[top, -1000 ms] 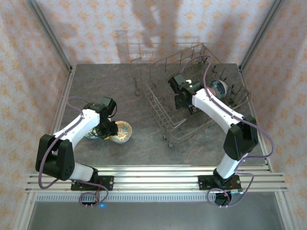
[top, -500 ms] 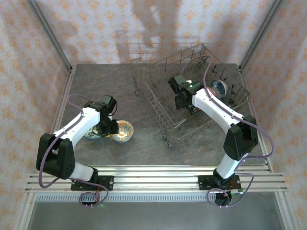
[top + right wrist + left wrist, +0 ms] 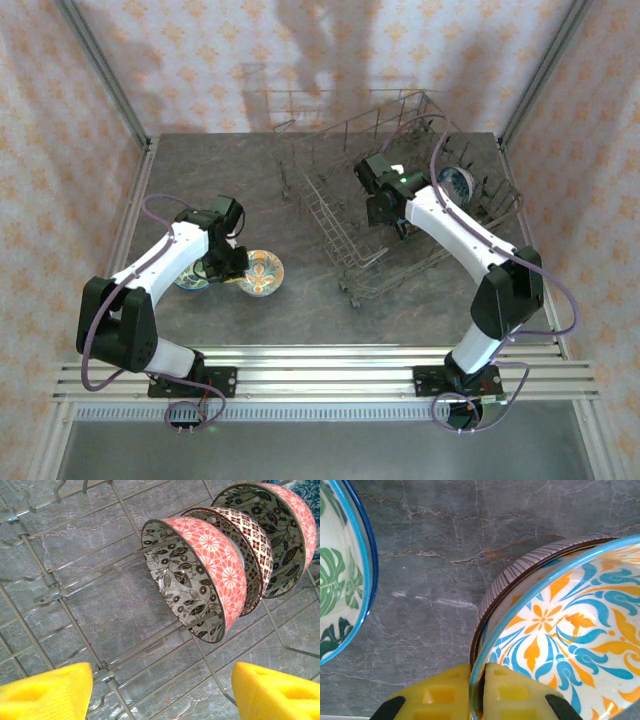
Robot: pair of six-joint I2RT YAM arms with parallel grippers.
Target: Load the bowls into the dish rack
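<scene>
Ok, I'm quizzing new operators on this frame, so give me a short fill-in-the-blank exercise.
The left gripper is shut on the orange-and-blue bowl, gripping its ___.
The right gripper hangs ___ over the dish rack.
The blue-rimmed bowl shows green ___ inside.
Missing: rim; open; leaves.

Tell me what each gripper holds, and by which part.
The left gripper pinches the round orange-and-blue patterned ceramic bowl by its rim. The right gripper is open, holding nothing.

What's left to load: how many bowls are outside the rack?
4: a green-leaf bowl stacked on a dark-blue-rimmed bowl, a striped bowl, and an orange-blue bowl overlapping it, rim pinched by the left end effector. Others may be hidden.
</scene>
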